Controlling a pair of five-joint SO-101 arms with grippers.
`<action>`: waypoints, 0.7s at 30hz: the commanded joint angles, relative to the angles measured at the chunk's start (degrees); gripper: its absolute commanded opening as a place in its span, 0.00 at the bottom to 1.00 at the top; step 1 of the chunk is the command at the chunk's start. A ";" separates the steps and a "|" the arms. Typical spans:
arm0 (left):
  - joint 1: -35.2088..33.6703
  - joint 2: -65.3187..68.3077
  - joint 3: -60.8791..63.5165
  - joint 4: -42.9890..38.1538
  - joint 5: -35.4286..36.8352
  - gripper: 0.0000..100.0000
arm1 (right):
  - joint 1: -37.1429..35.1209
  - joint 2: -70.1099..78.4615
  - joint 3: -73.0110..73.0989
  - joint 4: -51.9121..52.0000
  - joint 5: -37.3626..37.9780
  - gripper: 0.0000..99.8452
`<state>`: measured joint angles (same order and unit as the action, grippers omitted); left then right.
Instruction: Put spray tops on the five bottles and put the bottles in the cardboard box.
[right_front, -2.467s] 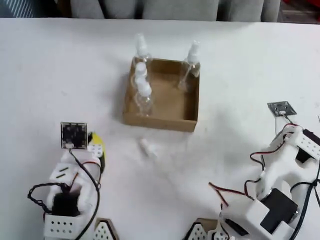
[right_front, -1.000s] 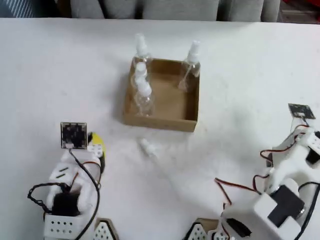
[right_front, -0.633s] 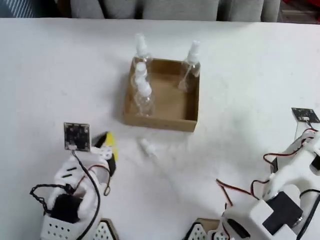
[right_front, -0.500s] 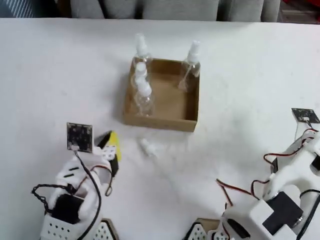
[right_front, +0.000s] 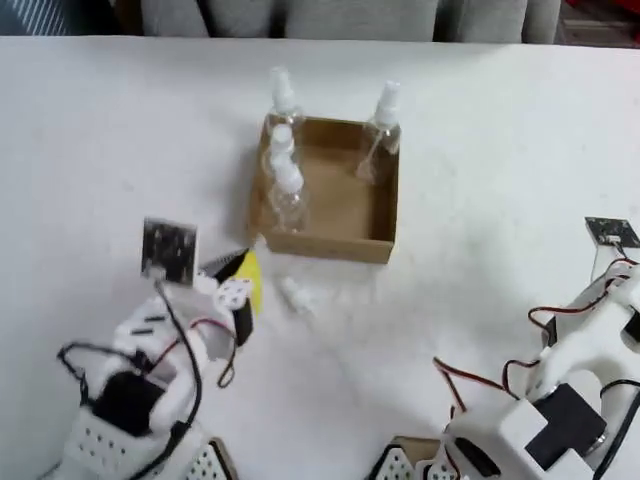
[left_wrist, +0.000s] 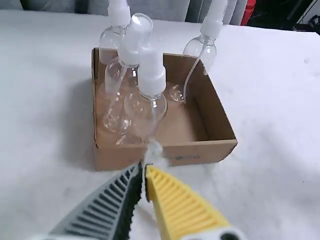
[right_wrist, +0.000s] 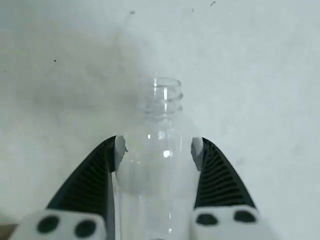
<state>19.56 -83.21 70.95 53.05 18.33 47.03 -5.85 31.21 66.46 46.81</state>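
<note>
A cardboard box (right_front: 383, 240) (left_wrist: 200, 150) stands mid-table with several clear bottles (right_front: 288, 190) (left_wrist: 150, 100) upright inside, each with a white spray top. A loose white spray top (right_front: 295, 295) (left_wrist: 153, 149) lies on the table just in front of the box. My left gripper (right_front: 245, 260) (left_wrist: 142, 171) is shut, its grey and yellow tips a little short of that spray top. My right gripper (right_wrist: 156, 145) is shut on a clear bottle (right_wrist: 160, 150) that has an open neck and no top, held over the white table.
The right arm (right_front: 570, 400) sits at the table's near right corner, with red and black wires around it. The left arm's body (right_front: 130, 400) is at the near left. White table (right_front: 120, 130) lies open on both sides of the box.
The left arm has swung forward and to the right, bringing its gripper close to the loose spray top. The right arm drew back to the right earlier and has since kept still.
</note>
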 joint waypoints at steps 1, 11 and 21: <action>2.68 19.74 -10.81 -1.93 7.65 0.03 | 0.22 -2.51 -1.67 0.84 0.62 0.02; 5.93 35.74 -7.65 -15.21 27.60 0.03 | -0.13 -2.51 -1.67 1.27 0.70 0.02; 5.67 52.18 -9.41 -19.43 29.01 0.19 | -0.13 -2.51 -1.67 1.27 0.70 0.02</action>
<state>24.84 -36.53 65.32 35.12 45.93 47.03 -5.85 31.21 67.16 46.81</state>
